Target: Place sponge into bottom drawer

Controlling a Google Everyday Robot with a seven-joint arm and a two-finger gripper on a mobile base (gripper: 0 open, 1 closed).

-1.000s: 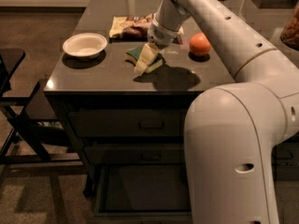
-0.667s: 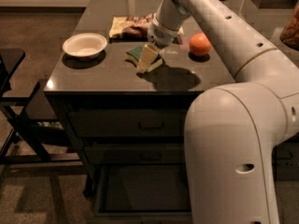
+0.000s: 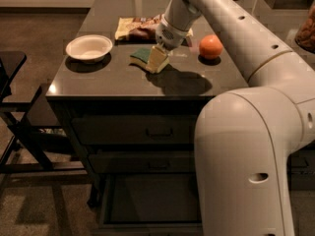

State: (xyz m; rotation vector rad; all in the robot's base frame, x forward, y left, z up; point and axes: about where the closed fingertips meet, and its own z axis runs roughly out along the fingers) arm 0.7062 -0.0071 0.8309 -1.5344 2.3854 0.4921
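Note:
The sponge (image 3: pixel 149 58), dark green on top and pale yellow below, rests tilted on the dark table top (image 3: pixel 98 75), left of centre. My gripper (image 3: pixel 160 49) comes down from the upper right and is shut on the sponge's right end. The bottom drawer (image 3: pixel 147 200) stands pulled open under the table's front, its flat dark floor showing. My arm's large white body covers the drawer's right part. The two handled drawers above it are shut.
A white bowl (image 3: pixel 89 47) sits on the table's left side. A crinkled snack bag (image 3: pixel 134 28) lies behind the sponge. An orange (image 3: pixel 210 46) sits to the right of the gripper. A dark chair frame (image 3: pixel 12 112) stands left of the table.
The gripper has closed on the sponge. Nothing else has moved.

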